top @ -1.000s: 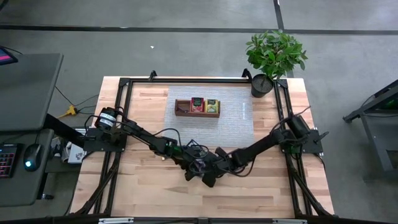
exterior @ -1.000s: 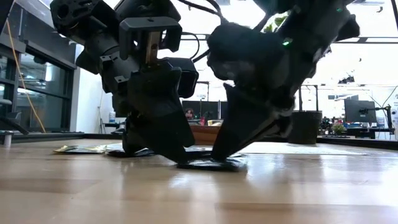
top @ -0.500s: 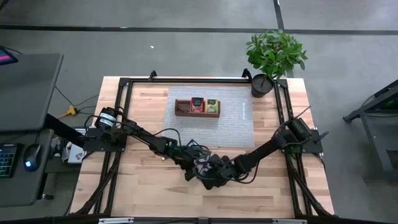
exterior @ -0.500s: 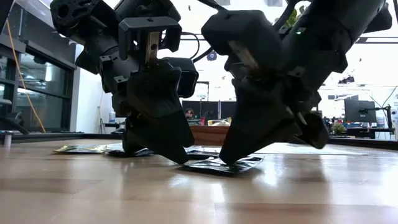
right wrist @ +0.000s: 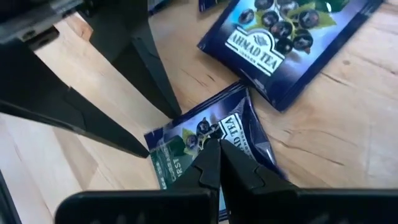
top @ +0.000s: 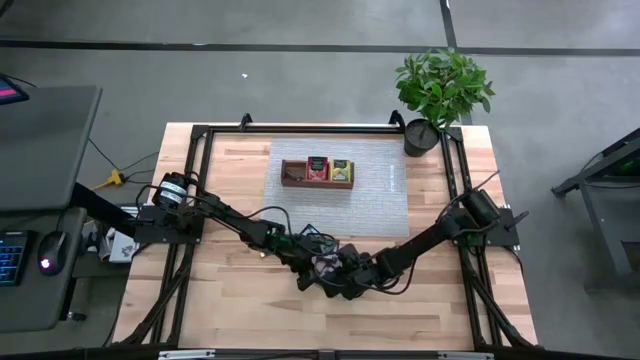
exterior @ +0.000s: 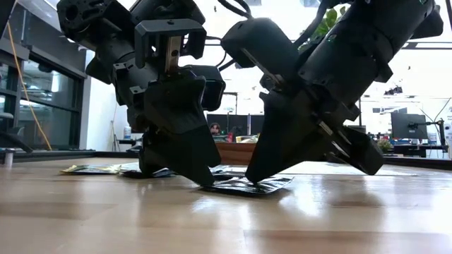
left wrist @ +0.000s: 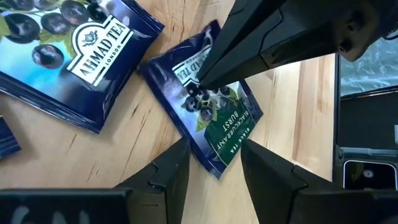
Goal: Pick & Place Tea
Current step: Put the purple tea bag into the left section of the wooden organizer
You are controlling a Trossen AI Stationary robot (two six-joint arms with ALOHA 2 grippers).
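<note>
A dark tea packet (left wrist: 214, 118) with a berry print lies on the wood table, between my two grippers. My left gripper (left wrist: 214, 152) is open; its fingers stand on either side of the packet's green-labelled corner. My right gripper (right wrist: 219, 152) is shut, its tips down on the packet's printed face. A second dark packet (left wrist: 74, 50) lies flat just beyond. In the high view both grippers meet near the table's middle (top: 330, 275). A red packet (top: 318, 167) and a yellow-green one (top: 342, 170) stand in the brown tray (top: 292, 175). My left gripper's fingers (left wrist: 180, 168) stand close beside the two edges of the packet's green corner (left wrist: 219, 163), slanting down from the table's left; I cannot tell whether they touch it. My right gripper presses its shut fingertips (left wrist: 205, 81) down on the middle of the packet's printed face (right wrist: 205, 134), slanting down from the table's right. The packet lies on the table with its right end (exterior: 282, 182) a little raised.
The tray sits on a grey mat (top: 385, 185) at the table's far middle. A potted plant (top: 440, 90) stands at the far right corner. More packets (exterior: 92, 168) lie flat behind the left gripper. Bare wood stretches along the near edge.
My right gripper has rolled about its own axis and swung slightly away from the left gripper, staying shut with its tips on the dark packet. The packet, flat on the table before, now has its right end tipped up a little.
</note>
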